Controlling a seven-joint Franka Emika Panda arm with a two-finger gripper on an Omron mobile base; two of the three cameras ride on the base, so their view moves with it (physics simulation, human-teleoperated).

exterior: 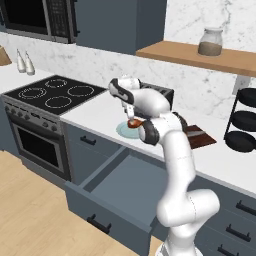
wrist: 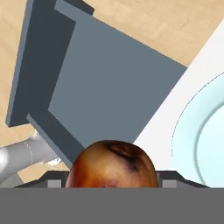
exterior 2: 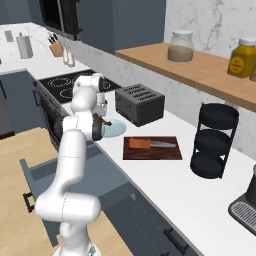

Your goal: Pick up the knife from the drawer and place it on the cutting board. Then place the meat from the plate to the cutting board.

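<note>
My gripper (exterior: 132,119) hangs over the counter's front edge, shut on the meat (wrist: 111,165), a glossy brown drumstick that sits between the dark fingertips (wrist: 171,176). The meat (exterior: 133,123) is held high in front of the pale blue-green plate (exterior: 123,131), whose rim (wrist: 192,131) shows at the right of the hand view. On the dark reddish-brown cutting board (exterior 2: 152,150) lies the knife (exterior 2: 150,144), its orange-brown handle pointing toward the plate (exterior 2: 115,129). The slate-blue drawer (exterior: 125,185) stands pulled out below the counter, and its inside (wrist: 109,87) is bare.
A dark toaster (exterior 2: 140,102) stands behind the plate. The stove (exterior: 55,92) lies to the left, a black tiered rack (exterior 2: 215,140) to the right of the board. Jars (exterior 2: 181,46) stand on the wooden shelf above. The open drawer juts out over the wooden floor.
</note>
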